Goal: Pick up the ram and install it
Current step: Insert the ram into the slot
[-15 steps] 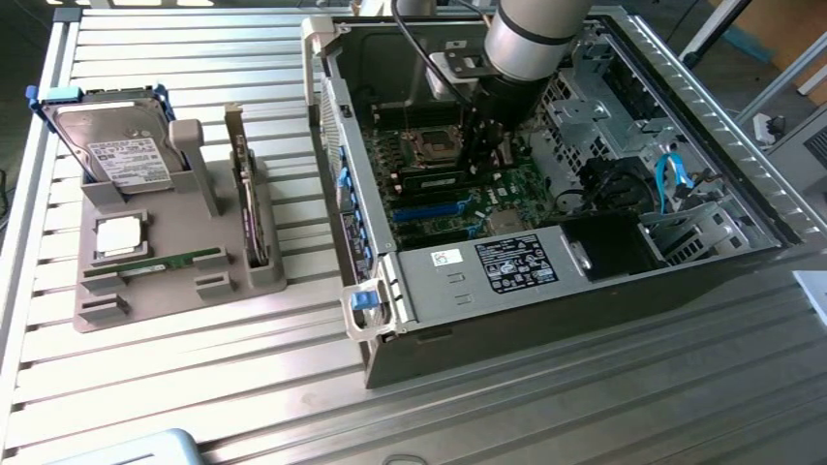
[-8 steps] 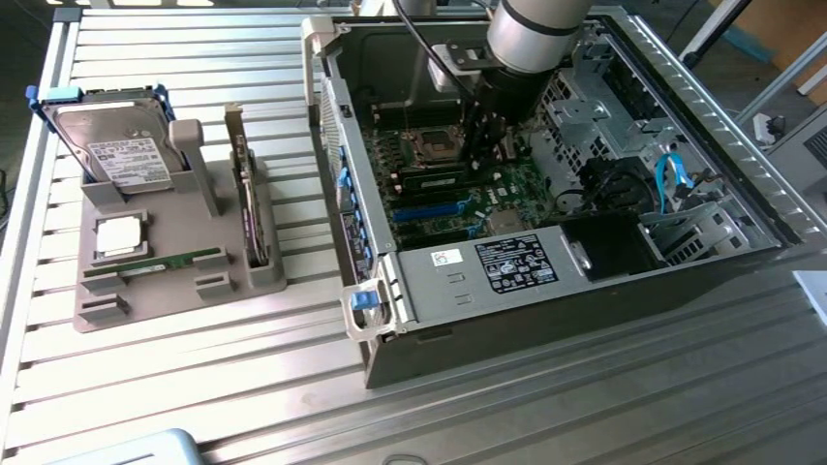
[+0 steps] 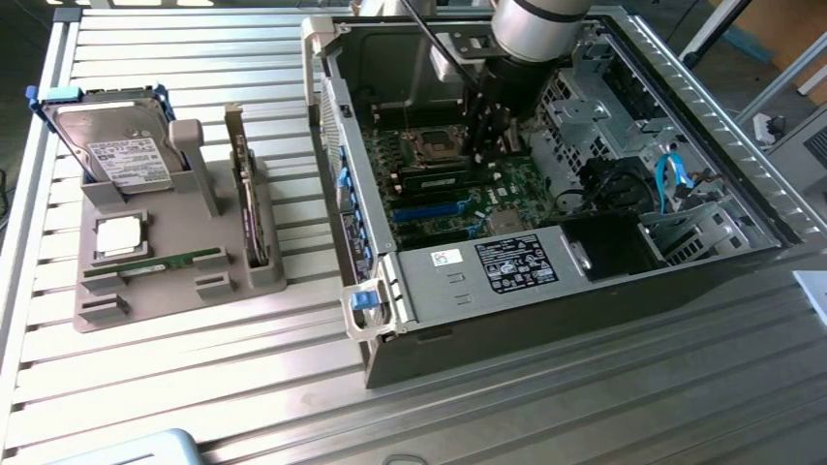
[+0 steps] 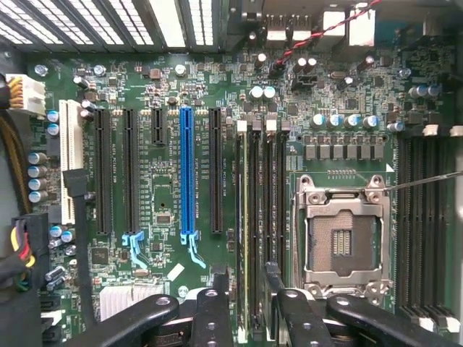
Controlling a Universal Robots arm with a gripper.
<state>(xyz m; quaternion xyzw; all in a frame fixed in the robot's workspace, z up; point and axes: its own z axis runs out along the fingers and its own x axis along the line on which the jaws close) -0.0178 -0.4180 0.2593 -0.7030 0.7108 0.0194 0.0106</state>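
**Tabletop** point(image 3: 582, 387): ribbed metal slats carrying a parts tray and an open computer case.

**Computer case** point(image 3: 737, 136): lies on its side with the lid off, towards the exterior view's right. The motherboard point(image 4: 166, 87) faces up inside.

**Arm** point(image 3: 536, 24): reaches down into the case over the memory slots.

**Jaws**: part open and gripping nothing. The two black fingers point(image 4: 211, 318) stand one on each side of the occupied memory slot and appear clear of it.

**Ram** point(image 4: 246, 217): a thin green stick standing on edge in a memory slot, between the long black expansion slots and the processor socket point(image 4: 340, 238). It sits directly between the parted jaws. Whether it is pressed fully home cannot be told from this angle.

**Blue expansion slot** point(image 4: 187, 170): lies parallel to the ram, further from the socket.

**Grey tray** point(image 3: 181, 286): sits at the exterior view's left, well apart from the jaws. It holds:
- a hard drive point(image 3: 123, 155) leaning upright
- a tall card with a metal bracket point(image 3: 243, 194) standing on edge
- a square silver chip point(image 3: 119, 235) lying flat
- a second green stick point(image 3: 155, 263) lying in a groove just beside the chip
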